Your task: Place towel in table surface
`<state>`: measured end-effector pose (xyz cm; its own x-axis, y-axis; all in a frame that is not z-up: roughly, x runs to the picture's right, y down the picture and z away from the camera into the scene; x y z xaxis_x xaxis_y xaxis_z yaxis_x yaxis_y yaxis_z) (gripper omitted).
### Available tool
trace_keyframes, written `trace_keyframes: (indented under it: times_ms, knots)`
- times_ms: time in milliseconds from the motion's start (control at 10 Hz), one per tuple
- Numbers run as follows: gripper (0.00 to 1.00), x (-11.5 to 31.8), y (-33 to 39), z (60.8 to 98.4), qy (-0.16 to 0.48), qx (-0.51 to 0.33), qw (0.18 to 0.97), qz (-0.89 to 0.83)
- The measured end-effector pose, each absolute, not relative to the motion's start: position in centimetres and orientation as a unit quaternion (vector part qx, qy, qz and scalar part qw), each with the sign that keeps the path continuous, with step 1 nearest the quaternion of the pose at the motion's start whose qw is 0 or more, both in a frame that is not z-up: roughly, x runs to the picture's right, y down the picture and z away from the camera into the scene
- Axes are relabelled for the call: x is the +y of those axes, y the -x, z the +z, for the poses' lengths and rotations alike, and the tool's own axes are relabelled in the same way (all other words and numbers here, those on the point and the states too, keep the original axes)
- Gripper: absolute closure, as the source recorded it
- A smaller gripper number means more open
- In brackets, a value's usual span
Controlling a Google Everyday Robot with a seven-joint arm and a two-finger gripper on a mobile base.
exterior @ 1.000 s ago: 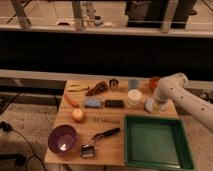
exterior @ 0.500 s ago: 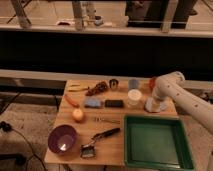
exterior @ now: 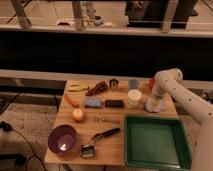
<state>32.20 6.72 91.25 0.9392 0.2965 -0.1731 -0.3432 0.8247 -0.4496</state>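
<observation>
The table surface (exterior: 120, 125) is a light tan wooden top filling the middle of the camera view. The towel (exterior: 155, 106) is a small pale blue-grey patch lying on the tabletop's right side, just right of the white cup (exterior: 134, 97) and behind the green tray. My gripper (exterior: 155, 101) hangs down from the white arm that reaches in from the right. It sits directly over the towel and hides part of it. I cannot tell whether it touches the cloth.
A green tray (exterior: 156, 142) fills the front right. A dark blue sponge block (exterior: 92, 103), a black block (exterior: 114, 103), an orange (exterior: 77, 115), a purple bowl (exterior: 62, 139) and a brush (exterior: 98, 138) lie to the left. Small cups (exterior: 114, 84) stand along the far edge.
The arm's elbow has shifted a little to the left. The gripper stays over the pale towel beside the white cup.
</observation>
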Motion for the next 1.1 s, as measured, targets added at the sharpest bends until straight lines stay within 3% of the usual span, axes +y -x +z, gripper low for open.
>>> trace_keyframes:
  times_ms: [1100]
  knots:
    - [0.20,8.3,-35.1,92.7,0.300,0.060,0.926,0.220]
